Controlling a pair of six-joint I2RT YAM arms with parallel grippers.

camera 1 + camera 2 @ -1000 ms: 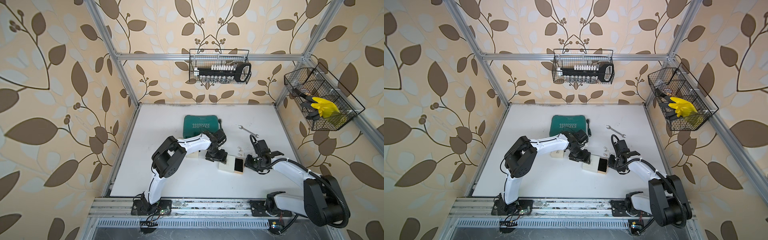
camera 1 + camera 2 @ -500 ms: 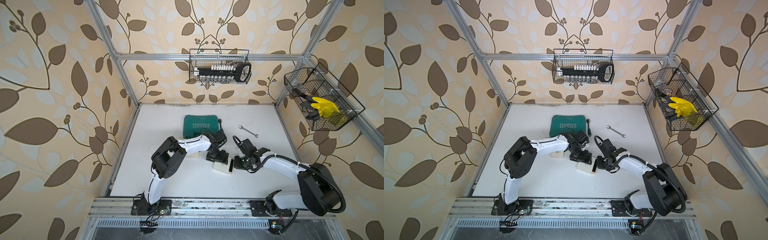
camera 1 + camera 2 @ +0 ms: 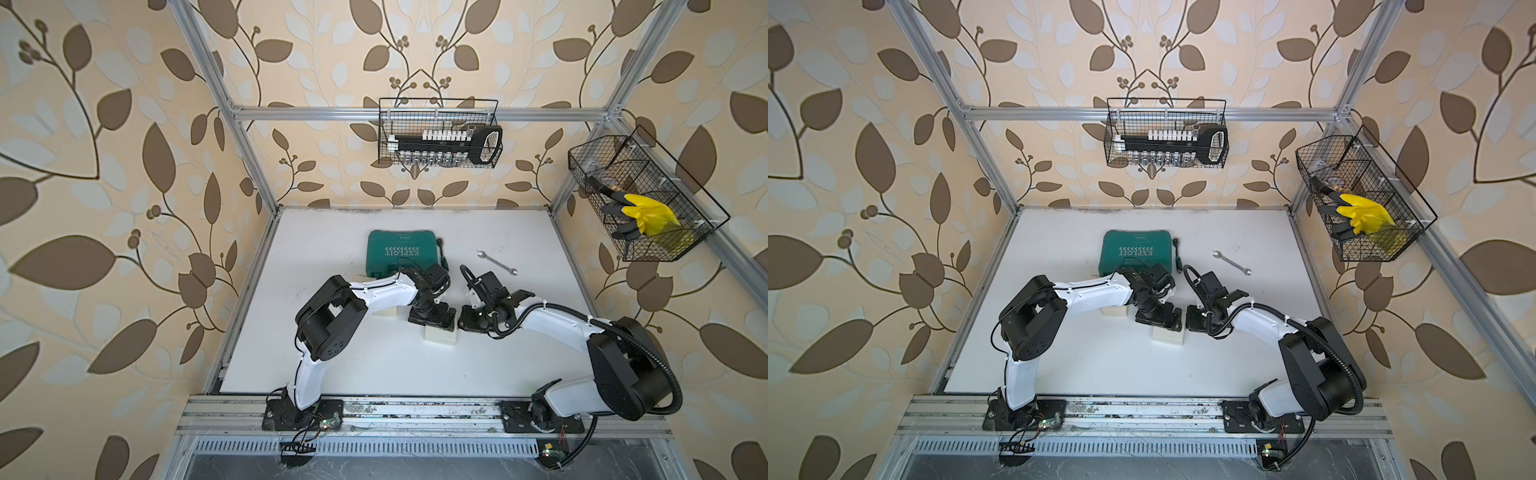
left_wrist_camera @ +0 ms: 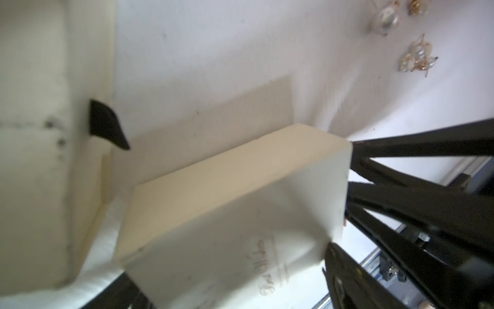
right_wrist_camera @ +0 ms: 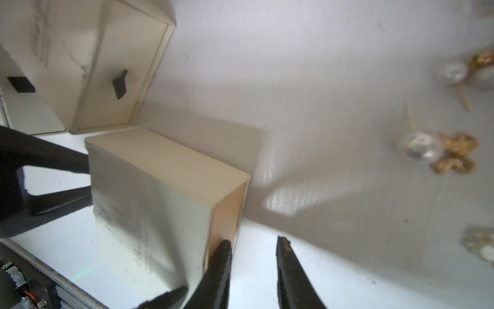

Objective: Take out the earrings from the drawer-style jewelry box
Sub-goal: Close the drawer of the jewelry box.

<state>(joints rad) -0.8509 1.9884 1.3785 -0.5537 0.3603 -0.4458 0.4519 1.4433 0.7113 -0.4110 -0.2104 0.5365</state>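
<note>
The cream jewelry box [image 3: 440, 337] [image 3: 1168, 336] lies mid-table with its drawer in. My left gripper [image 3: 432, 322] [image 4: 230, 278] hangs over it, open, a finger along each side of the box [image 4: 235, 200]. From the right, my right gripper [image 3: 465, 322] [image 5: 254, 242] stands open with nothing between its fingers; one fingertip [image 5: 223, 248] rests against the box's tan end face [image 5: 227, 214]. Earrings lie loose on the table beyond the box: pearl-and-gold pieces [image 5: 422, 147] [image 5: 454, 72] [image 5: 478, 240], also in the left wrist view [image 4: 417, 57] [image 4: 386, 20]. In both top views the right wrist hides them.
A second cream box [image 5: 115, 80] with a black pull tab [image 4: 107, 125] sits just beside, under the left arm [image 3: 384, 311]. Behind are a green tool case [image 3: 401, 251] and a silver wrench [image 3: 496, 264]. Wire baskets hang on the back wall [image 3: 438, 133] and right wall [image 3: 640, 199].
My right gripper has moved left up against the box, and the drawer's dark inside no longer shows. The box has shifted left a little. The left gripper's jaws have widened.
</note>
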